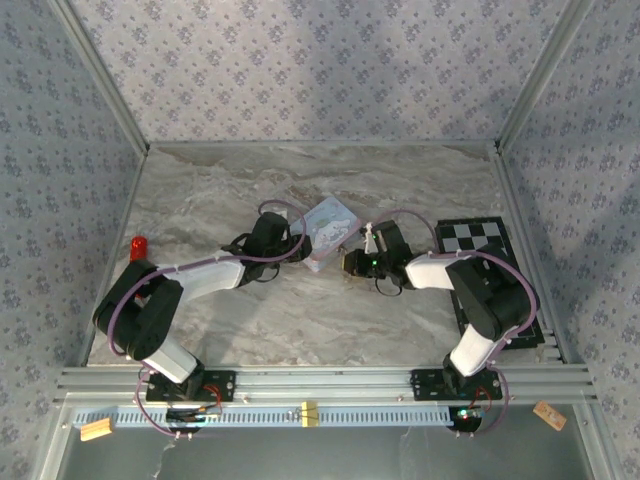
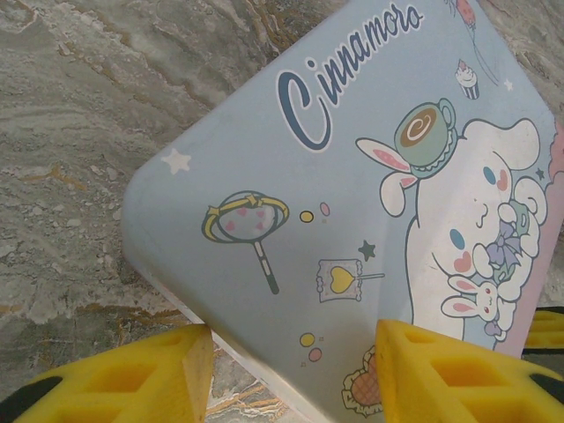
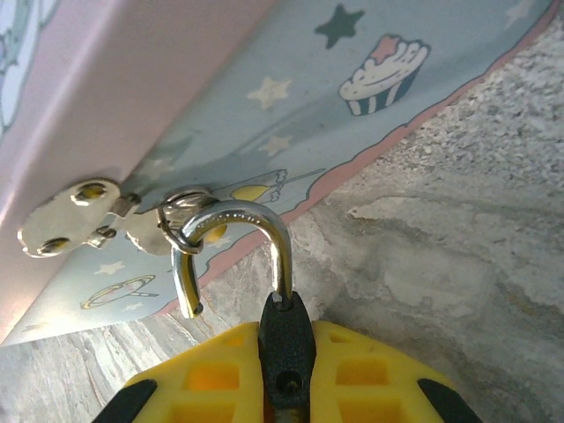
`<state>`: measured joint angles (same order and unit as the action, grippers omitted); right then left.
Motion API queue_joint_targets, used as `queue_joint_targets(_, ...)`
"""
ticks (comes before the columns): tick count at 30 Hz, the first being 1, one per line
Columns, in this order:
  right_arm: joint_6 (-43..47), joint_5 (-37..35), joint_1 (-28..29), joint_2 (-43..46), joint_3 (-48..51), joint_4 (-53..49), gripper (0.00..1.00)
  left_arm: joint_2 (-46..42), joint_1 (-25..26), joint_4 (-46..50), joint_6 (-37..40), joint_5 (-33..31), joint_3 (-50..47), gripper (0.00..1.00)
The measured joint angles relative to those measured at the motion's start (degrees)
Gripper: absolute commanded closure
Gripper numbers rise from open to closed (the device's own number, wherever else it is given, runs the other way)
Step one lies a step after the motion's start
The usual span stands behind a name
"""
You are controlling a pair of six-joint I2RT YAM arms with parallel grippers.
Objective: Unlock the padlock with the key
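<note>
My right gripper is pinched narrow on the padlock, whose shackle runs straight ahead of my fingers into the hasp of the tin near the table's middle; my left gripper straddles the tin's left corner, grip unclear.

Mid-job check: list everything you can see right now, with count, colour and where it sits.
table: one, grey-beige marble, under everything.
tin box: one, pastel blue and pink with cartoon print, mid-table between the two pincers.
padlock: one, silver shackle hooked through the tin's hasp ring with one end free, dark body.
checkerboard: one, black and white, right side of the table.
red object: one, left side of the table, kind unclear.
tan blocks: two, below the front rail.
left pincer: yellow fingers either side of the tin's corner, grip unclear.
right pincer: yellow fingers closed on the padlock body.
</note>
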<state>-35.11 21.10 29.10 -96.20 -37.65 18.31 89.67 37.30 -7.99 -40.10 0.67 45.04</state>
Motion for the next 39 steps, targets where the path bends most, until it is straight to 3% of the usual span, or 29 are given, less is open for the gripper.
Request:
queue_joint_targets(8,-5.5,0.9,0.0,0.0,1.9,4.7,1.00,0.0,0.0,-0.6,-0.3,0.0,-0.3,0.49)
queue_joint_targets(23,-14.1,2.4,-1.2,1.2,6.5,14.0,1.00,-0.2,0.0,-1.6,-1.8,0.0,-1.0,0.49)
queue_joint_targets(39,-27.3,0.8,-0.7,-4.6,8.4,29.0,1.00,-0.8,1.5,-3.1,-5.7,-1.7,-2.4,0.49)
